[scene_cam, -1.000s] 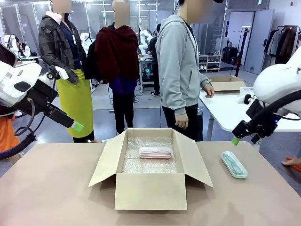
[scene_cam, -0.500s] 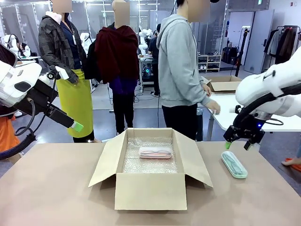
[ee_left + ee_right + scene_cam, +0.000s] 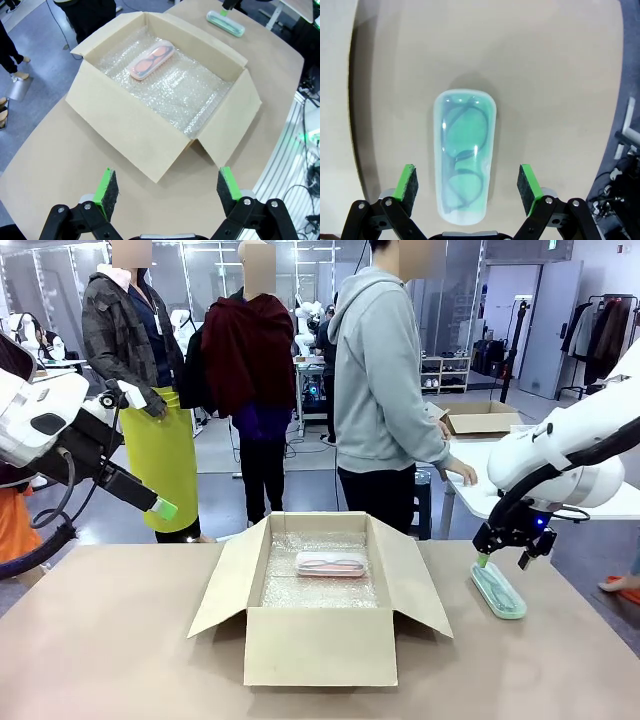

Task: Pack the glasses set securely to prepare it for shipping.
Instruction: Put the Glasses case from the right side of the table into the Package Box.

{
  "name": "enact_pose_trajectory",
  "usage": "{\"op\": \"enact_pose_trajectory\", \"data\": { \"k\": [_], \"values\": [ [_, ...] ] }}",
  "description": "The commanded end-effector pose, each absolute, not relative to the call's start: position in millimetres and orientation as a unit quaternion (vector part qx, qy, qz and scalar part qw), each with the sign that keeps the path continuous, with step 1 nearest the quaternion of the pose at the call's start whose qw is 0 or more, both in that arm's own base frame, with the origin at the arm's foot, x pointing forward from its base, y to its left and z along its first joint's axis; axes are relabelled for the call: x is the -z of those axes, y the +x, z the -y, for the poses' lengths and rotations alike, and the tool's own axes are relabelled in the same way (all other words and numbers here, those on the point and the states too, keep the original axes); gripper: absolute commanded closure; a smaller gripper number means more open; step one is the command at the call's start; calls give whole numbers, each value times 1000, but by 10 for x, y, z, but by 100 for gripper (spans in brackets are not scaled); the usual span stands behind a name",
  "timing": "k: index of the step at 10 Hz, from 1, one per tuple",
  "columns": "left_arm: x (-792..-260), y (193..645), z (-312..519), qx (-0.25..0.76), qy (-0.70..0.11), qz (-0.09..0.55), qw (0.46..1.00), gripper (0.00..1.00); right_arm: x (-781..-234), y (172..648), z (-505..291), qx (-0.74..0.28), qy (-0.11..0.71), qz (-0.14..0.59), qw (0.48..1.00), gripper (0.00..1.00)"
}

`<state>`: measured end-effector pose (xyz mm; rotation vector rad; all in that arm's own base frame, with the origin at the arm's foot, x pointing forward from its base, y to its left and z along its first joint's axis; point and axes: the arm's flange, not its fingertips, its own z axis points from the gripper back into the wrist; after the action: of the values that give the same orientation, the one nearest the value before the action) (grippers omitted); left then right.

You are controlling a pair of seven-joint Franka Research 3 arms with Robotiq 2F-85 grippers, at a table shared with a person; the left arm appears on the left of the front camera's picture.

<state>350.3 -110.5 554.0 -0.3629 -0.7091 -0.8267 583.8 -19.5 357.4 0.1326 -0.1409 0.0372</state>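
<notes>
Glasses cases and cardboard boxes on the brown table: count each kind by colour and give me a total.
Cardboard box: 1
Pink glasses case: 1
Mint green glasses case: 1
Total: 3

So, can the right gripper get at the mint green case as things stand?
Probably yes. The right gripper hangs open just above the mint green case, a pad on either side, and nothing lies between them on the table.

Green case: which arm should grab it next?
Right: the right gripper, open, hangs directly over the green case, straddling it. The left gripper is open too, but far off past the box.
</notes>
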Motion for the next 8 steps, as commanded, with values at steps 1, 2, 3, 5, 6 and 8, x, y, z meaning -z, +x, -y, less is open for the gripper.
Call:
{"op": "enact_pose_trajectory", "data": {
  "k": [1, 2, 3, 5, 6, 8],
  "values": [
    [-5547, 3504, 1095, 391, -179, 341, 836, 0, -3504, 5918, 124, 10, 60, 58, 996, 0],
    [-5547, 3504, 1095, 391, -179, 341, 836, 0, -3425, 5927, 100, 16, 50, 55, 997, 0],
    [-5547, 3504, 1095, 391, -179, 341, 836, 0, -3360, 5924, 72, 14, 51, 50, 997, 0],
    [-5547, 3504, 1095, 391, -179, 341, 836, 0, -3244, 5921, 24, 3, 43, 31, 999, 0],
    [-5547, 3504, 1095, 391, -179, 341, 836, 0, -3180, 5937, 9, -1, 37, 30, 999, 0],
    [-5547, 3504, 1095, 391, -179, 341, 836, 0, -3122, 5934, -21, -8, 31, 23, 999, 0]
  ]
}}
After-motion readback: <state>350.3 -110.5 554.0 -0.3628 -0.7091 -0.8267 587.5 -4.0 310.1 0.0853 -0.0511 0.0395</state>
